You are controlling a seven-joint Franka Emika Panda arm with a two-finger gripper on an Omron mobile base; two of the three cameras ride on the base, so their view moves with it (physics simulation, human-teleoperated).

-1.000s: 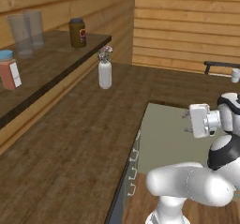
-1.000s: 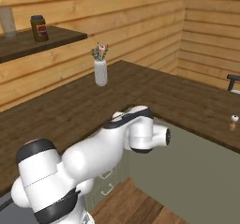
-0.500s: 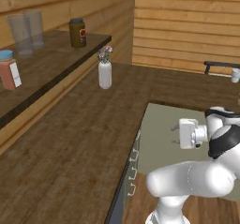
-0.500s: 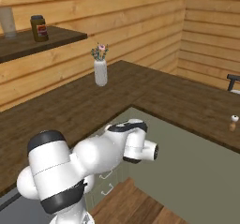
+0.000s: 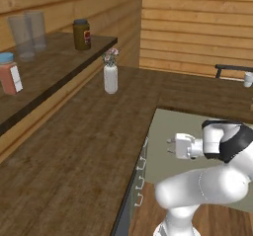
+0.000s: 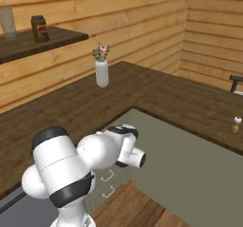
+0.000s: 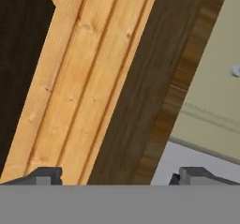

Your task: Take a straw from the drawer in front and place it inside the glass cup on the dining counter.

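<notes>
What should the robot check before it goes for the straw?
1. Hand open: ok, fingertips wide apart.
2. Hand empty: ok, nothing between the fingertips.
3. Drawer pulled out: not ok, the drawers look shut, handles flush in a row.
4. Straw spotted: cannot tell, likely behind a shut front.
5. Vase out of the way: ok, it stands far back on the counter, apart from the arm.

The arm has swung its hand lower, toward the pale green cabinet front (image 5: 143,166). The gripper (image 7: 115,174), jaws apart, now faces the lower counter's (image 7: 140,106) dark edge.
</notes>
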